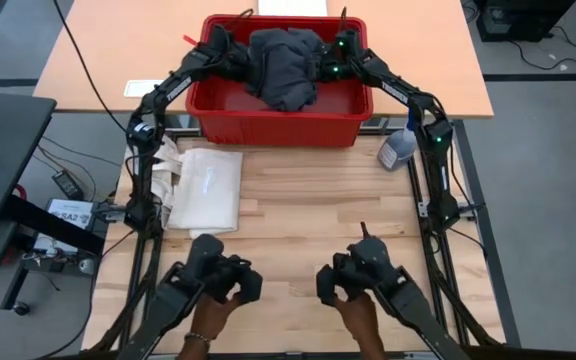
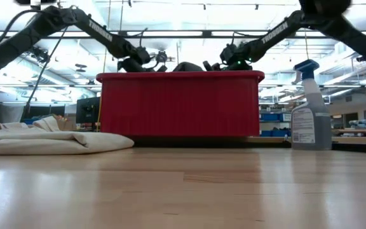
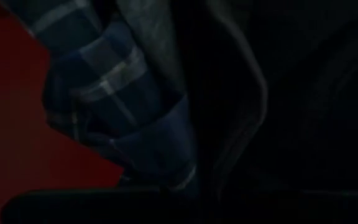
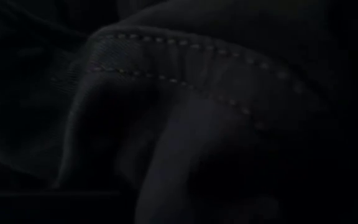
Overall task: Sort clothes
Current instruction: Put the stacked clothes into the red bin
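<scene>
Two grippers flank the heaped dark grey cloth [image 1: 286, 65], no clear long axis; fingers' state unclear.

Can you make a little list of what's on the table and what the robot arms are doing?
bin: red bin at the table's far side
clothes: dark grey cloth piled in the bin; plaid cloth beside it
left tool: at the pile's left edge
right tool: at the pile's right edge
bag: white tote bag, flat, left
bottle: spray bottle, right of bin
</scene>
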Robot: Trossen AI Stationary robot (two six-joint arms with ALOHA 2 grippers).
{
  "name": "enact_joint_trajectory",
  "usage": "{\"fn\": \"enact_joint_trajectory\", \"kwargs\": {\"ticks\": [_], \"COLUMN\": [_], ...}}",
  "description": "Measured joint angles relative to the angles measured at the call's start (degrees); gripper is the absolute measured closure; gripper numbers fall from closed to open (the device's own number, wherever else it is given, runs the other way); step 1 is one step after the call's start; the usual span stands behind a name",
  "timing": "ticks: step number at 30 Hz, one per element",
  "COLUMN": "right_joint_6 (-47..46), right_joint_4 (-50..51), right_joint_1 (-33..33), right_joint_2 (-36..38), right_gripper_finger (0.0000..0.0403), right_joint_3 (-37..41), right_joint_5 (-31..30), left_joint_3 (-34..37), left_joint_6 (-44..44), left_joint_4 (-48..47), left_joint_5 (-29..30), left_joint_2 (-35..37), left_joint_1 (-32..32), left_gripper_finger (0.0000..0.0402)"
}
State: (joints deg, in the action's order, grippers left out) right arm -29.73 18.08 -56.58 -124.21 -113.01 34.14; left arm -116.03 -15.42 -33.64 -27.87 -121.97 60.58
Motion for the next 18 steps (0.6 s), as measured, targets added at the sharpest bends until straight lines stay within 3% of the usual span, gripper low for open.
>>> {"fn": "enact_joint_trajectory", "kwargs": {"ticks": [5, 12, 18], "right_joint_6": [2.7, 10.1, 10.4], "right_joint_4": [9.6, 14.1, 17.0], "right_joint_1": [-0.3, 0.3, 0.2], "right_joint_2": [-3.4, -4.0, -3.8], "right_gripper_finger": [0.0241, 0.0160, 0.0107], "right_joint_3": [-3.7, -4.2, -4.3], "right_joint_5": [-1.8, -8.9, -11.8], "left_joint_3": [0.0, 0.0, 0.0], "left_joint_6": [-2.9, -3.4, -1.6], "left_joint_4": [-2.2, -6.9, -8.4], "left_joint_5": [-0.3, 0.3, 5.3], "left_joint_2": [-2.8, -5.6, -6.1], "left_joint_1": [0.0, -0.5, -0.7], "left_gripper_finger": [0.0330, 0.0294, 0.0227]}}
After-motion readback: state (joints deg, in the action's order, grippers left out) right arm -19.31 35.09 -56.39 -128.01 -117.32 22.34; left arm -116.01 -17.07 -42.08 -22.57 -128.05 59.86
